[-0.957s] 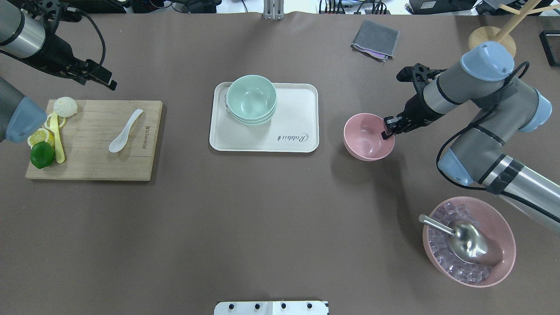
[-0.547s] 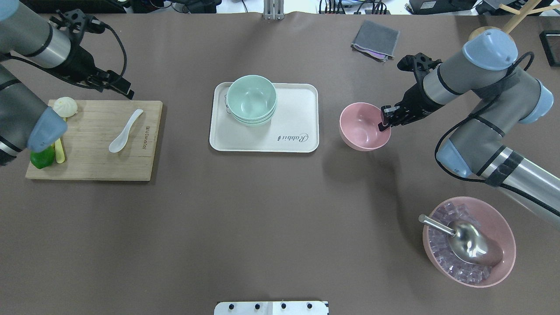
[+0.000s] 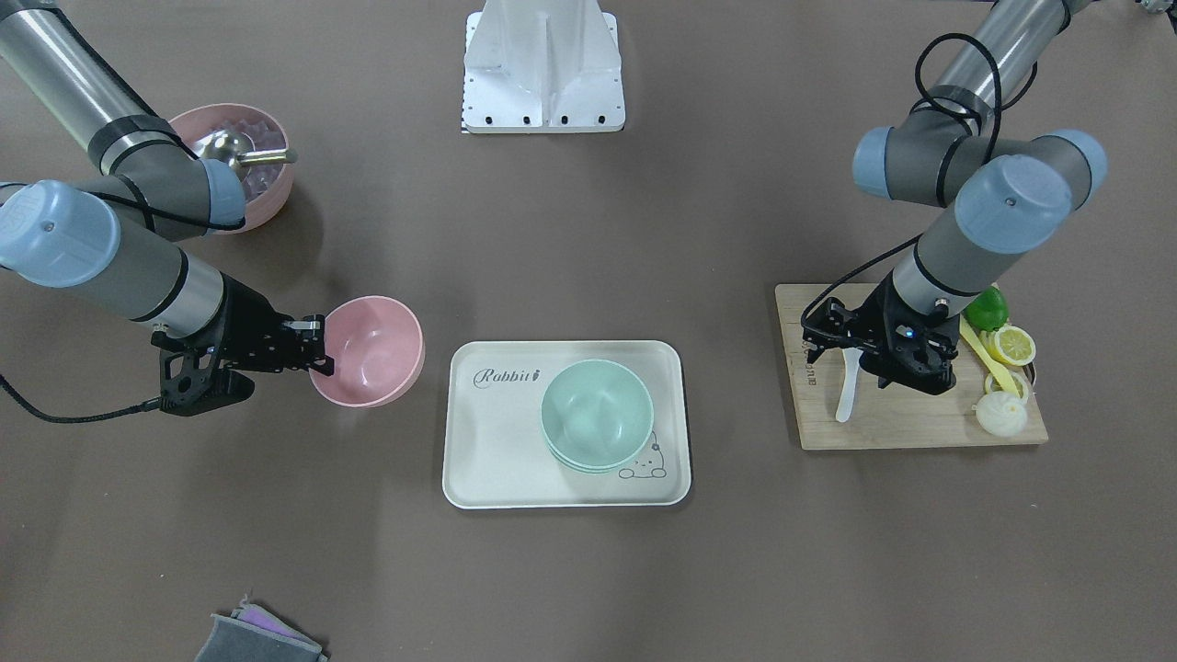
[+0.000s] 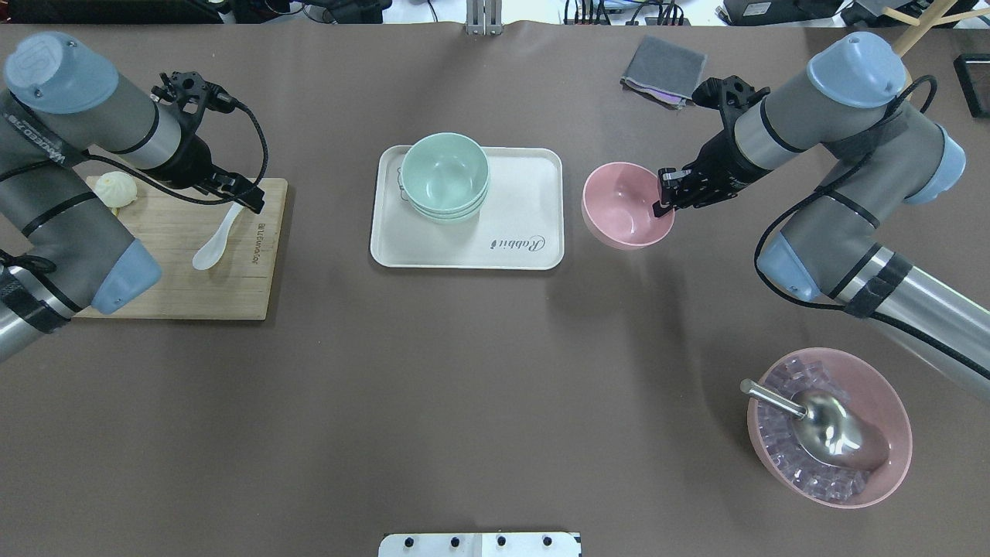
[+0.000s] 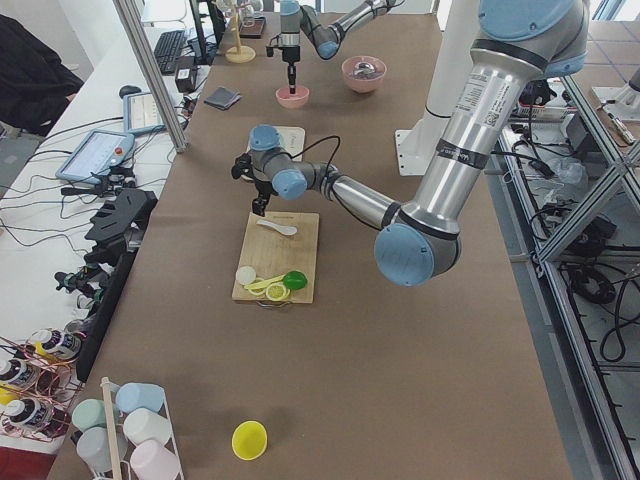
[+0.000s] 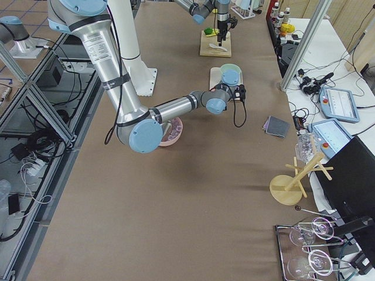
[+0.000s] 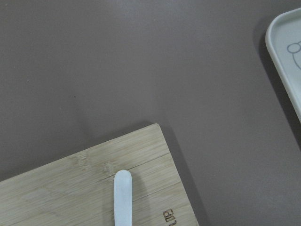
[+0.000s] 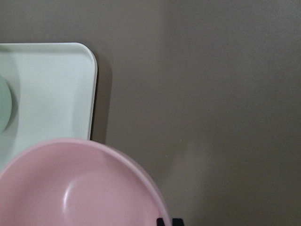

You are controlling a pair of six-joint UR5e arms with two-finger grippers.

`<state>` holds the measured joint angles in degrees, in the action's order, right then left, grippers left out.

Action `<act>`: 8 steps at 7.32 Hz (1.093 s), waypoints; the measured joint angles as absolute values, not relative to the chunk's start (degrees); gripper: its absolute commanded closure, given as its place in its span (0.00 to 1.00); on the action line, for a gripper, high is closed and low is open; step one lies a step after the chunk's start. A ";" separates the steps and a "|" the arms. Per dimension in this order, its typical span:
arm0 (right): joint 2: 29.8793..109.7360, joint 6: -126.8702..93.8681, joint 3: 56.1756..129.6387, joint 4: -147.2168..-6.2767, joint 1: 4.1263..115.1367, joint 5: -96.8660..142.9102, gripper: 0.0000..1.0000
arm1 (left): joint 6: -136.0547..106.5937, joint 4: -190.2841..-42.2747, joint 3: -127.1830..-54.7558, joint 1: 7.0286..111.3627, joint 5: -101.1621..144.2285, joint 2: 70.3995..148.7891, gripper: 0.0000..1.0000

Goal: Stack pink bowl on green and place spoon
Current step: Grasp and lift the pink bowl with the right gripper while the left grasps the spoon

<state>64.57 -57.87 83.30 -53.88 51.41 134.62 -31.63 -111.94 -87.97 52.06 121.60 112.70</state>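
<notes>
The pink bowl (image 4: 623, 207) is plain and empty. It is pinched at its rim by my right fingers (image 4: 663, 203), tilted and raised off the table (image 4: 464, 387) just beside the white tray (image 4: 534, 201). The pale green bowls (image 4: 445, 174) sit nested and upright toward one end of that tray. The white spoon (image 4: 219, 234) lies flat on the wooden board (image 4: 162, 286).

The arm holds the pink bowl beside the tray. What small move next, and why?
Probably carry the small pink plastic bowl sideways over the stacked mint-green bowls: the right end effector grips its rim, but it is beside the white tray, not yet above them.
</notes>
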 measured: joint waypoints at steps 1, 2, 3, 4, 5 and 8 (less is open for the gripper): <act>64.04 -58.21 83.30 -53.88 51.40 134.56 1.00 | -30.68 -111.97 -86.80 51.96 120.99 112.84 0.03; 63.45 -58.73 83.34 -53.86 51.37 134.51 1.00 | -30.13 -112.11 -84.88 51.81 120.77 113.18 0.04; 62.95 -59.22 83.49 -53.82 51.34 134.48 1.00 | -29.91 -112.26 -83.37 51.52 120.38 113.41 0.07; 62.28 -59.95 83.69 -53.82 51.34 134.45 1.00 | -29.83 -112.38 -82.52 51.16 119.73 113.50 0.11; 61.32 -60.59 83.76 -53.87 51.33 134.31 1.00 | -29.81 -112.89 -82.03 50.83 119.33 113.51 0.13; 58.61 -61.12 83.63 -53.96 51.33 132.85 1.00 | -30.27 -116.67 -80.56 49.27 119.10 113.53 0.79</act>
